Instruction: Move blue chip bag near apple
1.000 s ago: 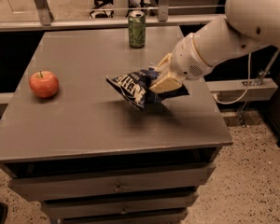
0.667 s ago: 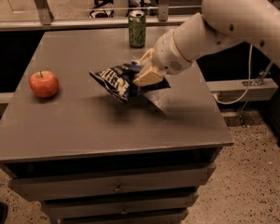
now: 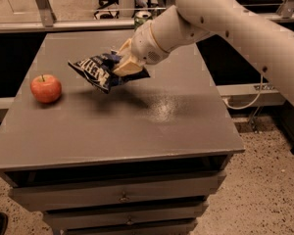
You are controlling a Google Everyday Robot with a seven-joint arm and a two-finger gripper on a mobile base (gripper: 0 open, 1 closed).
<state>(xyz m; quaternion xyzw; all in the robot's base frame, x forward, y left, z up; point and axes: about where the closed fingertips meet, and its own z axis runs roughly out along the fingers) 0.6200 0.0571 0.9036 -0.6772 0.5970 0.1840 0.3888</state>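
The blue chip bag, dark blue foil with white lettering, hangs in the air above the middle of the grey table. My gripper is shut on the bag's right end and holds it clear of the table top. The apple, small, red and round with a short stem, sits on the table near its left edge, to the left of and lower than the bag. A gap of bare table lies between the bag and the apple.
A green drink can stands at the table's far edge, mostly hidden behind my white arm. The table has drawers at the front. Chair bases and metal frame legs stand on the floor behind.
My gripper has carried the blue chip bag to the left, toward the apple, still lifted off the table. The apple has not moved.
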